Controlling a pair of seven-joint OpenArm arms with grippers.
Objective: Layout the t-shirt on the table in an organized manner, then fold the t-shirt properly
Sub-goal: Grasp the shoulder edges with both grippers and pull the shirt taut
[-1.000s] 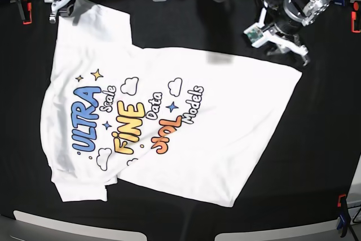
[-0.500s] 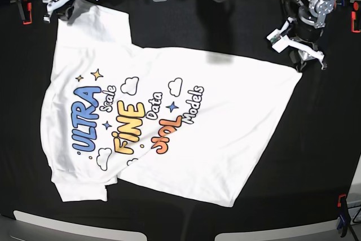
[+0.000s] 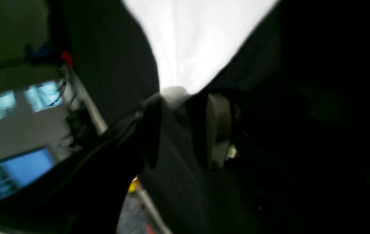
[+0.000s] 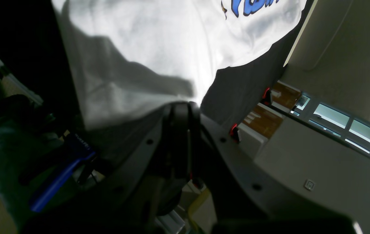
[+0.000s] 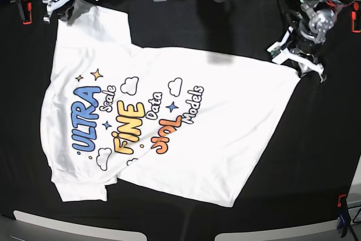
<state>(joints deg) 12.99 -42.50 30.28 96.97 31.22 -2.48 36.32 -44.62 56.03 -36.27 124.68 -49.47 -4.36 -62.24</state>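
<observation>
Base view: sharp, evenly lit from above; t-shirt (image 5: 169,117) overexposed against dark worktop (image 5: 327,156). Wrist views: dim, motion-blurred, underexposed foregrounds.

There was one white t-shirt (image 5: 169,117) on one black cloth table (image 5: 321,156). Two grippers were in view: the left gripper (image 5: 299,60) and the right gripper (image 5: 59,5). Its print carried three large coloured words, one blue, one yellow and one orange, and three smaller grey words. Three red-orange clamps (image 5: 25,15) showed at the table's edges.
</observation>
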